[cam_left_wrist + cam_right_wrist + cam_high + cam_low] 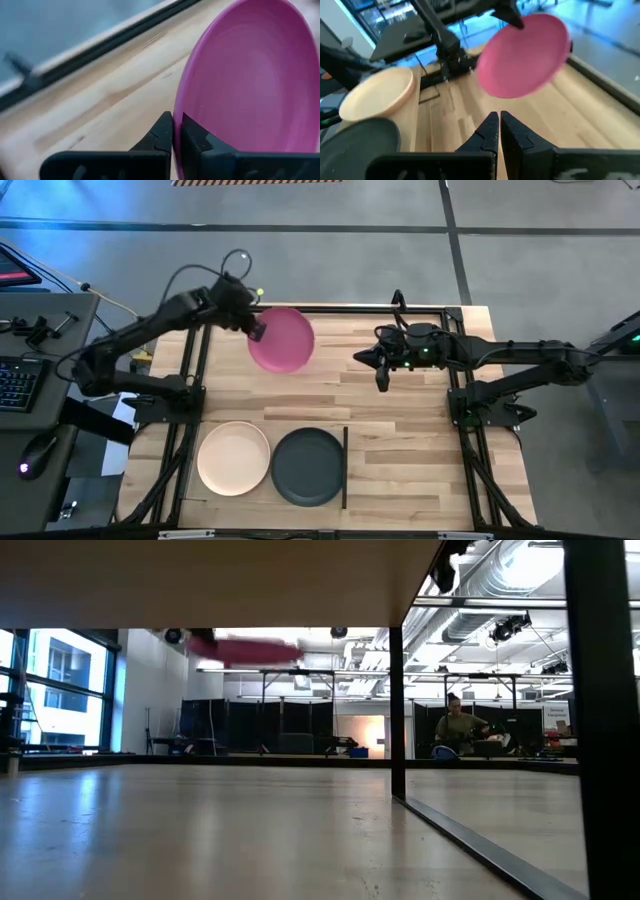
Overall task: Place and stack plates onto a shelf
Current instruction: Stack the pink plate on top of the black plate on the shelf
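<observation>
The magenta plate point(283, 340) is in the air over the far left part of the tabletop, on my left gripper point(257, 330), which is shut on it. In the low view it shows as a magenta stripe point(245, 650). A pale cream plate point(233, 458) and the dark grey-black plate point(308, 466) lie flat, side by side, on the shelf point(338, 442) at the near edge. No tan peach plate shows apart from these. My right gripper point(381, 375) hangs shut and empty over the middle of the table, to the right of the magenta plate point(522, 52). My left gripper point(176, 120) pinches the magenta plate's rim point(178, 102) between its two fingers, at the plate's left edge. It comes in from the table's left. The plate is lifted clear of the table and juts out from the fingers toward the right, slightly tilted.
The black frame rails point(190, 370) run along the table's left, far and right sides. The shelf's thin black edge strip point(345, 465) marks its right end, and a post point(397, 700) holds it up in the low view. Bare butcher-block tabletop point(400, 450) lies right of the shelf.
</observation>
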Available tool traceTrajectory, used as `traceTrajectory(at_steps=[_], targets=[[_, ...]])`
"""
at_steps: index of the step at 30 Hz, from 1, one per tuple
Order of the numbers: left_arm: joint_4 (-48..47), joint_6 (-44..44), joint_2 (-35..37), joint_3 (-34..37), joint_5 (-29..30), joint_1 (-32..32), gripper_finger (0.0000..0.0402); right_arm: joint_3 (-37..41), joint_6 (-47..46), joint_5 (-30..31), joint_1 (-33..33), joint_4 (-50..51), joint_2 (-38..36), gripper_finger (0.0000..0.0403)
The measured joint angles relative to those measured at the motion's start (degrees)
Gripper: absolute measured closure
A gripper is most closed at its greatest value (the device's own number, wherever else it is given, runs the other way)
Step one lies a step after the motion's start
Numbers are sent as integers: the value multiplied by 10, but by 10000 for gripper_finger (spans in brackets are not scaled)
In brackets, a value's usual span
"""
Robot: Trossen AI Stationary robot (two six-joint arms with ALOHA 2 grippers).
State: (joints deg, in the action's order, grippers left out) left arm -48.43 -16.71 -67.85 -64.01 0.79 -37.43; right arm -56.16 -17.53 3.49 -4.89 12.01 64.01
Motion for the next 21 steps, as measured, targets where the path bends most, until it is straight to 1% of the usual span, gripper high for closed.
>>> traceTrajectory(at_steps=[3,5,7,11,15,17,21], targets=[[-58,9,0,-77,-18,41,400,0,11,30,-5,11,-28,403],[-85,1,0,-114,-15,86,400,0,11,52,-11,24,-44,403],[-89,-23,1,-138,-11,141,401,0,11,64,-17,36,-60,403],[-63,-95,-4,-150,11,268,401,0,5,70,-24,52,-74,403],[-33,-168,-25,-150,37,390,401,0,0,70,-24,67,-74,403],[-31,-204,-39,-150,48,437,401,0,0,70,-24,76,-71,403],[-31,-276,-73,-150,50,508,401,0,0,69,-24,90,-71,403]])
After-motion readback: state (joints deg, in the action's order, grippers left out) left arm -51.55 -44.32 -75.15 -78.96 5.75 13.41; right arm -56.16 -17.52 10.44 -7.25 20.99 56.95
